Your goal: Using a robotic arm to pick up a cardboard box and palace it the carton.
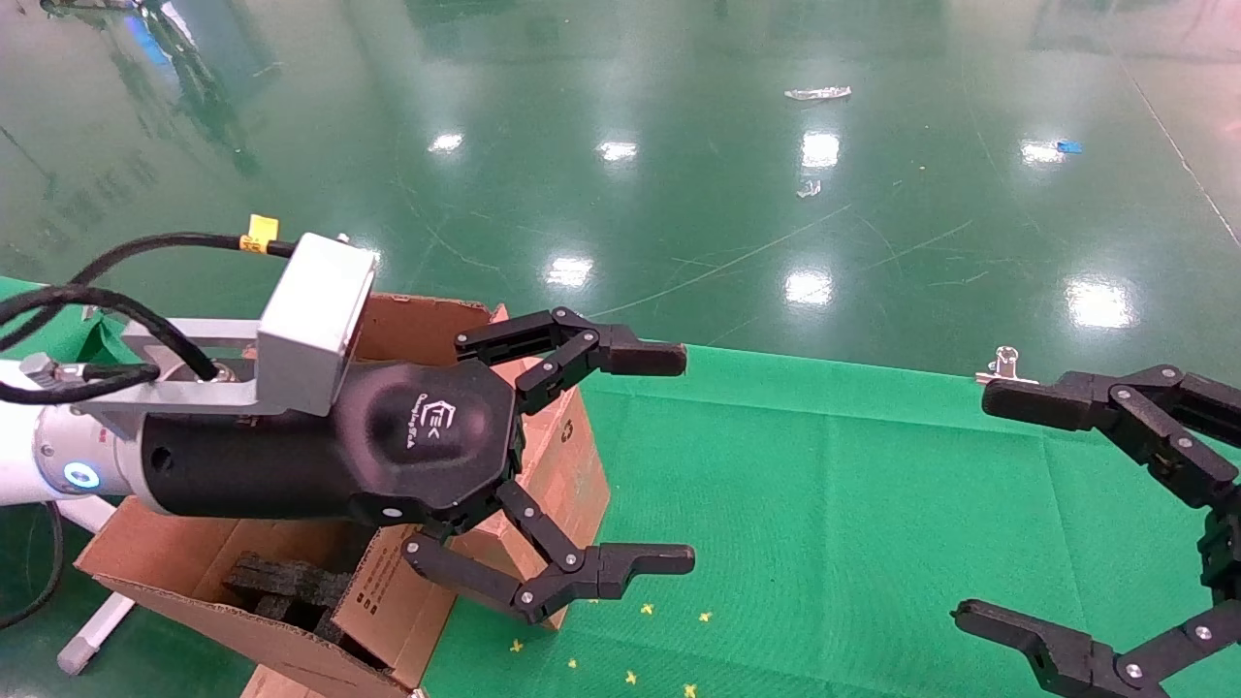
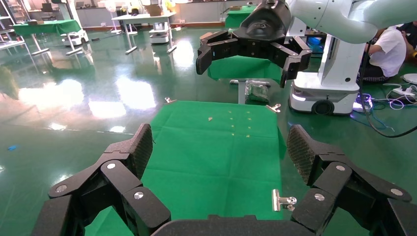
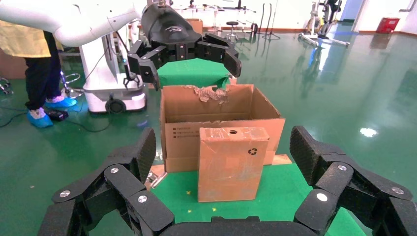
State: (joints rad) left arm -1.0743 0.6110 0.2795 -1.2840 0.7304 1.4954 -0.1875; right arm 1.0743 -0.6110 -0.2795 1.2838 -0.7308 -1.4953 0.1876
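Here the left gripper (image 1: 635, 460) hangs above the edge of the green-covered table (image 1: 824, 504), its black linkage fingers (image 1: 640, 359) spread wide and holding nothing. It belongs to the robotic arm (image 1: 291, 456) with the black logo-marked wrist and the small grey camera box (image 1: 315, 320), which reaches in from the robot's left over the carton (image 1: 194, 572).

The carton is open, with tall flaps, and black foam blocks (image 1: 286, 586) show inside it. In the right wrist view one of its flaps (image 3: 209, 92) is torn ragged.

The cardboard box (image 3: 231, 163) stands upright on the green cloth, just in front of the carton's printed wall; whether the two touch cannot be told. It has glossy tape on its face and a round hole near its top edge. In the head view the left gripper covers most of it.

The right gripper (image 1: 979, 509) sits at the table's right side, well apart from the box, its fingers likewise spread wide and empty.

Small yellow marks (image 1: 630, 645) dot the cloth, and a metal clip (image 1: 1003, 366) grips its far edge.
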